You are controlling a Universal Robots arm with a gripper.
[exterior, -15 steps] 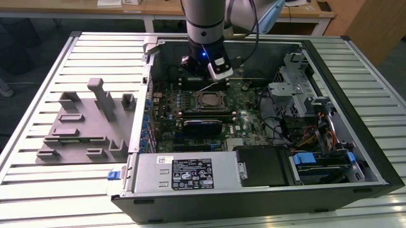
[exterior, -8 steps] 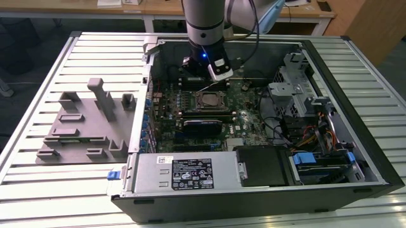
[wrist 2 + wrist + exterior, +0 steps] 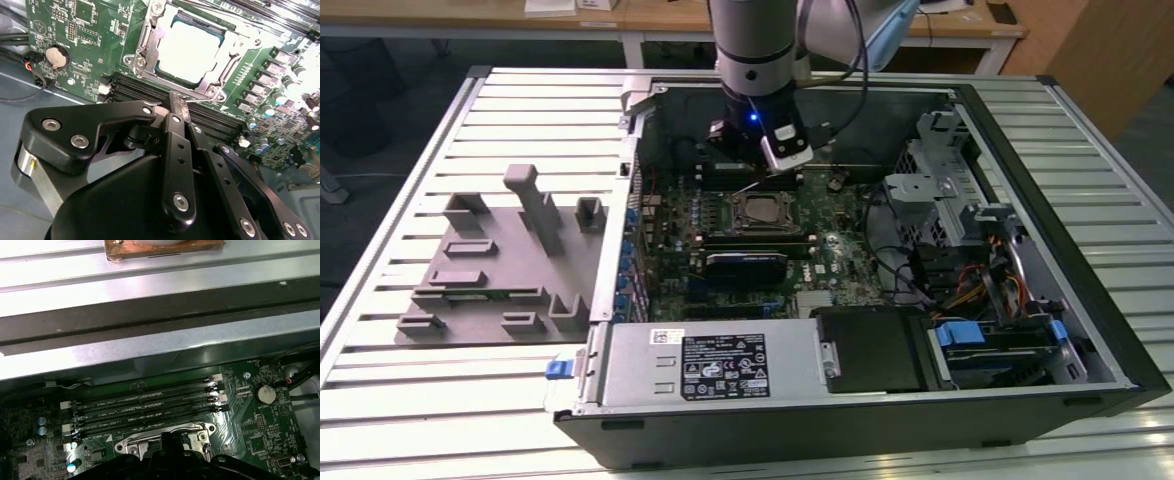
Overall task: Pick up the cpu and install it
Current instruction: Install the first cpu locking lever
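Note:
The cpu (image 3: 191, 49) lies flat in the motherboard socket, its silvery top plate showing inside the metal socket frame (image 3: 150, 47). In the exterior view the cpu (image 3: 759, 211) sits mid-board inside the open computer case. My gripper (image 3: 177, 100) hovers just beside the socket's edge, over the memory slots (image 3: 135, 90), fingers shut together with nothing between them. A thin metal socket lever (image 3: 202, 99) runs along by the fingertips. The exterior view puts the gripper (image 3: 753, 172) just behind the socket. In the first wrist view, the socket frame (image 3: 135, 444) peeks out past the gripper's dark body.
The open computer case (image 3: 1014, 390) lies on a slatted metal table (image 3: 440, 400). A grey fixture block (image 3: 507, 260) stands on the exterior view's left. Inside are a power supply (image 3: 720, 365), drive cage (image 3: 927, 195), cables (image 3: 961, 275) and a coin battery (image 3: 264, 394).

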